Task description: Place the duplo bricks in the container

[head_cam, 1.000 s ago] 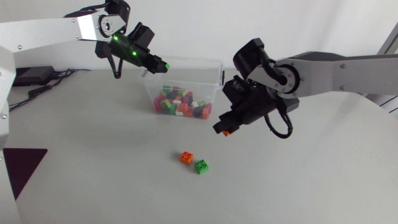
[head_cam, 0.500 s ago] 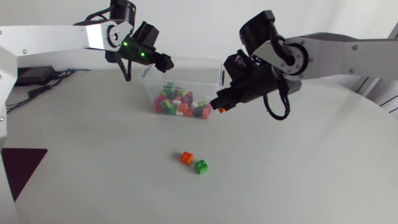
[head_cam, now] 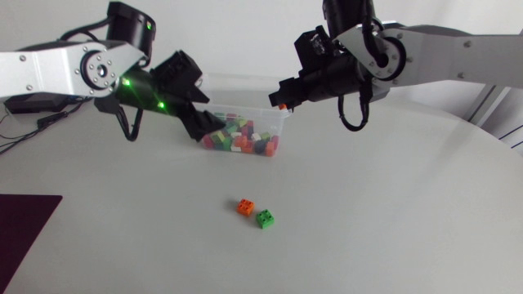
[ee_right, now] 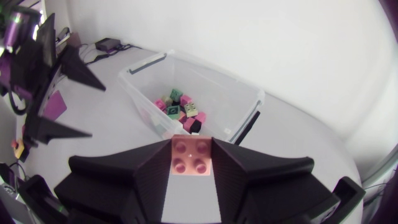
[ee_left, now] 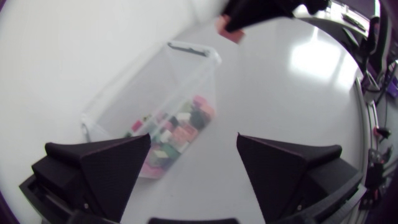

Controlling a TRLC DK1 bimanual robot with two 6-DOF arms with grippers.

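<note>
A clear plastic container (head_cam: 282, 122) (ee_left: 186, 68) (ee_right: 214, 84) holding several coloured duplo bricks stands at the back middle of the table. My right gripper (head_cam: 283, 99) (ee_right: 191, 162) hangs over the container's right end, shut on an orange-pink brick (ee_right: 191, 157) (head_cam: 283, 104) (ee_left: 231, 35). My left gripper (head_cam: 200, 121) (ee_left: 193, 162) is open and empty, raised at the container's left end; from the right wrist view it shows beside the box (ee_right: 68, 93). An orange brick (head_cam: 245, 207) and a green brick (head_cam: 265, 219) lie side by side on the table in front of the container.
A dark mat (head_cam: 24, 220) lies at the table's left edge. Cables and a black box (head_cam: 37, 102) sit at the back left, behind my left arm.
My left gripper opened and moved forward at about the same height from above the container. My right arm carried its brick up and back to the container's right end.
</note>
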